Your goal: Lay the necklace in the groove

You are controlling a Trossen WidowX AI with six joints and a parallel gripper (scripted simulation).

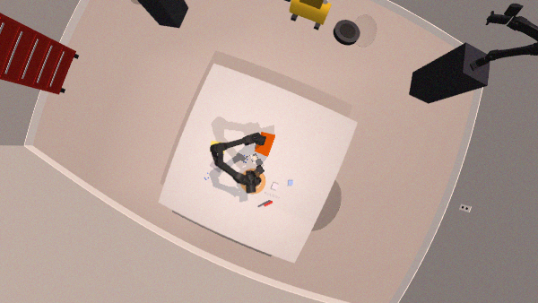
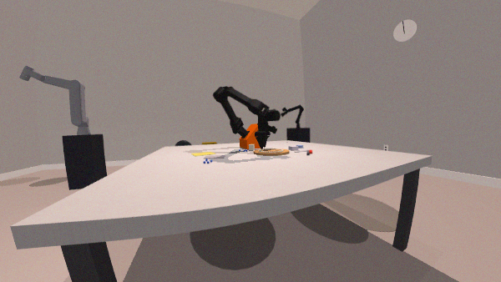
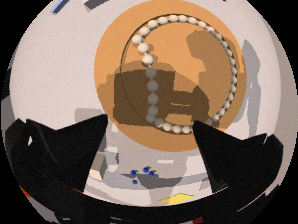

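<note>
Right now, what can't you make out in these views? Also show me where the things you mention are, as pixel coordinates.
- Board (image 1: 264, 183) (image 2: 271, 154) (image 3: 107, 50), top view: the arm covers much of it.
- Necklace (image 3: 234, 77), exterior view: too low an angle to show how it lies.
- Groove, wrist view: the beads hide it along the right.
- Blue beads (image 1: 206, 177) (image 2: 207, 161) (image 3: 145, 170), top view: too small to count.
- Red ladder-like thing (image 1: 67, 60), top view: cut off by the left edge.
</note>
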